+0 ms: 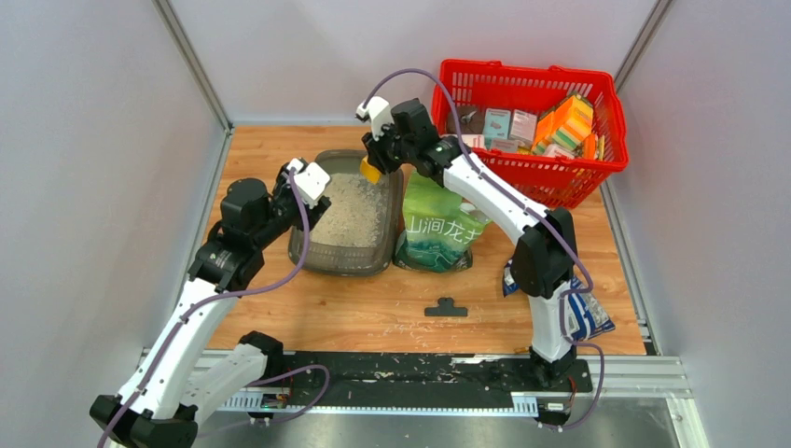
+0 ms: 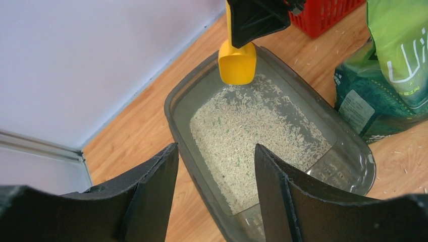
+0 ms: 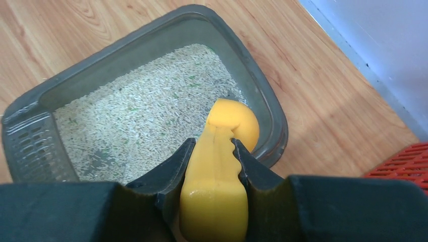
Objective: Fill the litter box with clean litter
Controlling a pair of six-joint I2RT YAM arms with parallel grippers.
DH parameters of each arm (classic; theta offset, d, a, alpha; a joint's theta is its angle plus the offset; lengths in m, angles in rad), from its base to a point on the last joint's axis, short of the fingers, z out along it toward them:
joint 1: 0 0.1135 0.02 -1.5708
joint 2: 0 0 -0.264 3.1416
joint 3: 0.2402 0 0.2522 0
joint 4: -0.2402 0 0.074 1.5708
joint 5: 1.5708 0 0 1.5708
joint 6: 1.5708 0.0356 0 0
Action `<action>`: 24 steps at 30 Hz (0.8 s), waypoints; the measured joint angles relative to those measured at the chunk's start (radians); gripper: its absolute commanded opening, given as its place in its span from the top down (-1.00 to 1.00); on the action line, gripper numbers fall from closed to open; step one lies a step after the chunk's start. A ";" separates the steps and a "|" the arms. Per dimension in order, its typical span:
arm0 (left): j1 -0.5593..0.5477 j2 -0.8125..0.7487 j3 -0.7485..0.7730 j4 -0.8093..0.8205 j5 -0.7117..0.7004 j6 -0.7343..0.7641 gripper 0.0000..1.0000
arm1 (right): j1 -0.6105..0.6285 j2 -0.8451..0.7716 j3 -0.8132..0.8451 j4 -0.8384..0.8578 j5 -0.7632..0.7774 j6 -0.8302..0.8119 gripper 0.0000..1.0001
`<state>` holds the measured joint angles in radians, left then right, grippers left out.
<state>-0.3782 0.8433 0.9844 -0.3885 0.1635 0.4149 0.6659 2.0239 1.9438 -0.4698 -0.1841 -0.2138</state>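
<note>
Holding scoop (image 1: 371, 172) over far corner of box (image 1: 298, 252).
From above: lying left of bag (image 1: 437, 233), box with thin litter (image 1: 350, 213). Left wrist: hovering with left gripper (image 2: 217, 151) wide open, empty. Right wrist: clamping scoop handle in right gripper (image 3: 214, 146), risking granules spilling past rim if drifting outward.

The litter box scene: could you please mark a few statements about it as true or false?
1. The right arm's fingers grip a yellow scoop over the litter box. True.
2. The litter box holds no litter. False: litter covers much of its floor.
3. The left arm's fingers are open and empty. True.
4. The green bag lies inside the red basket. False: it stands on the table beside the litter box, outside the basket.
</note>
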 measured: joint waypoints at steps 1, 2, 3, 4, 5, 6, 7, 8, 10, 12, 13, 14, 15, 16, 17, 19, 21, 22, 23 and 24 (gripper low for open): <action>0.000 0.004 -0.001 0.006 0.000 -0.005 -0.29 | 0.005 -0.005 0.000 0.000 0.002 0.004 1.00; 0.000 0.008 -0.002 0.011 0.000 -0.010 -0.29 | 0.008 -0.009 0.000 0.000 0.000 0.017 1.00; 0.000 0.010 -0.002 0.014 -0.001 -0.013 -0.29 | 0.003 -0.012 0.002 -0.003 -0.006 0.039 1.00; 0.000 0.010 -0.002 0.018 -0.003 -0.017 -0.29 | 0.002 -0.015 0.006 -0.006 -0.024 0.087 1.00; 0.000 0.010 -0.002 0.022 -0.008 -0.020 -0.29 | -0.008 -0.019 0.010 -0.005 -0.057 0.146 1.00; 0.000 0.010 -0.002 0.026 -0.013 -0.022 -0.29 | -0.030 -0.027 0.013 -0.002 -0.106 0.216 1.00; 0.000 0.010 -0.002 0.030 -0.019 -0.024 -0.29 | -0.064 -0.038 0.013 0.009 -0.156 0.293 1.00; 0.000 0.010 -0.002 0.031 -0.030 -0.024 -0.29 | -0.096 -0.048 0.006 0.027 -0.200 0.367 1.00; 0.000 0.010 -0.004 0.036 -0.055 -0.024 -0.29 | -0.197 -0.082 -0.027 0.115 -0.315 0.559 1.00; 0.000 0.008 -0.013 0.041 -0.079 -0.021 -0.29 | -0.312 -0.113 -0.069 0.225 -0.411 0.770 1.00; 0.000 0.008 -0.021 0.041 -0.091 -0.015 -0.29 | -0.362 -0.125 -0.091 0.266 -0.439 0.853 1.00; 0.000 0.008 -0.029 0.039 -0.101 -0.007 -0.28 | -0.408 -0.135 -0.116 0.301 -0.461 0.932 1.00; 0.000 0.008 -0.035 0.032 -0.111 0.000 -0.28 | -0.446 -0.145 -0.146 0.338 -0.480 1.011 1.00; 0.000 0.008 -0.040 0.018 -0.119 0.013 -0.27 | -0.473 -0.154 -0.179 0.368 -0.497 1.086 1.00; 0.000 0.008 -0.041 -0.003 -0.121 0.027 -0.27 | -0.492 -0.159 -0.207 0.391 -0.513 1.159 1.00; 0.000 0.006 -0.045 -0.036 -0.124 0.064 -0.27 | -0.510 -0.161 -0.250 0.446 -0.546 1.300 1.00; 0.000 0.002 -0.055 -0.068 -0.125 0.097 -0.27 | -0.512 -0.161 -0.283 0.518 -0.576 1.430 1.00; 0.000 0.000 -0.057 -0.087 -0.125 0.116 -0.27 | -0.512 -0.161 -0.290 0.556 -0.588 1.492 1.00; 0.000 0.000 -0.058 -0.109 -0.126 0.134 -0.27 | -0.512 -0.161 -0.291 0.610 -0.600 1.561 1.00; 0.000 0.002 -0.058 -0.123 -0.127 0.144 -0.27 | -0.512 -0.162 -0.291 0.669 -0.607 1.616 1.00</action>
<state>-0.3782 0.8452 0.9264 -0.5114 0.0360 0.5587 0.1539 1.8622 1.6531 0.1993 -0.7910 1.4017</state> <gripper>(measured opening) 0.636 0.298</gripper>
